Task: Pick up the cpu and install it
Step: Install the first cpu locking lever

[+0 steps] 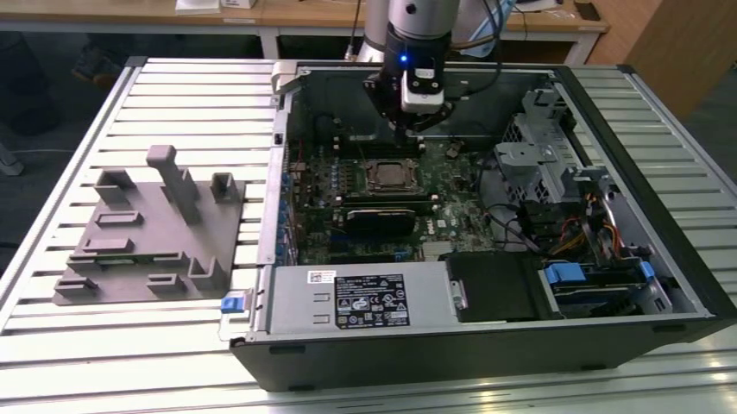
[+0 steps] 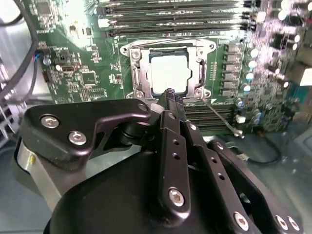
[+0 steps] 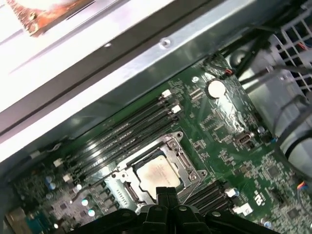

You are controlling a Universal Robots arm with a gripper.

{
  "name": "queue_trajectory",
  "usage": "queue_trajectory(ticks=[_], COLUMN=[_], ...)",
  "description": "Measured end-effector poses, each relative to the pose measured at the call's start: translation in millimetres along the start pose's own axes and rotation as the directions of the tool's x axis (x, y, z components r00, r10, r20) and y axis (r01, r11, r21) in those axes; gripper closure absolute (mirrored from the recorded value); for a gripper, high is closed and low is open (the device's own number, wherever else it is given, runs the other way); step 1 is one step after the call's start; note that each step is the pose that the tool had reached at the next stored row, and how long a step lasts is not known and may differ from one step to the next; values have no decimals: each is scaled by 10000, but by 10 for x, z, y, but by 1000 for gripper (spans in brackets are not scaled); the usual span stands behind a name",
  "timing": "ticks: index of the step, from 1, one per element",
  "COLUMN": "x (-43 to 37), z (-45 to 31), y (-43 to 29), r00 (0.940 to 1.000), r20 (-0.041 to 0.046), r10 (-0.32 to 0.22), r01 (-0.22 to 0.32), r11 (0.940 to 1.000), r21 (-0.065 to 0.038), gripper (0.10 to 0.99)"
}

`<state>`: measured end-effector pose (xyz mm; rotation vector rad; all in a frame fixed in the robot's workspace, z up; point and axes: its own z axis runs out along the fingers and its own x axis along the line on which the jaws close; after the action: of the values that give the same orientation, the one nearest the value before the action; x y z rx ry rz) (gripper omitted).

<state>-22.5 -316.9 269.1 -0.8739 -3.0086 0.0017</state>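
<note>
Lying on its side on a slatted metal bench (image 1: 138, 345), an open computer case (image 1: 484, 354) shows its green motherboard (image 1: 461, 207). Beside the case, toward the exterior view's left, a grey plastic fixture (image 1: 150, 228) with upright posts rests on the slats. Wooden desks (image 1: 288, 17) run along the back of the room. Inside the case, the cpu (image 2: 168, 74) sits flat in the square socket (image 2: 168, 48) on the motherboard, its silvery top facing up and the metal frame open around it; the exterior view shows it near the middle of the board (image 1: 389, 175). Rows of dark memory slots (image 3: 131, 129) lie just beside the socket. The arm (image 1: 417, 26) reaches down from the far side into the case, nearly upright, with the pincer (image 2: 171, 95) pointing down just above the edge of the cpu. Its black fingers (image 3: 163, 195) are pressed together and hold nothing.
</note>
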Motion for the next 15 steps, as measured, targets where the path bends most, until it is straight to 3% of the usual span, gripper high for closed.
queue_trajectory(ticks=[4, 7, 11, 15], x=[-1, -1, -1, -2], z=[4, 11, 22, 32], y=[-2, -2, -2, -2], r00=[9982, 9936, 9826, 9667], r20=[20, 22, 24, 25], r10=[-596, -1130, -1859, -2561], r01=[596, 1130, 1859, 2560], r11=[9982, 9936, 9826, 9667], r21=[-5, -3, 5, 11], gripper=[980, 980, 980, 980])
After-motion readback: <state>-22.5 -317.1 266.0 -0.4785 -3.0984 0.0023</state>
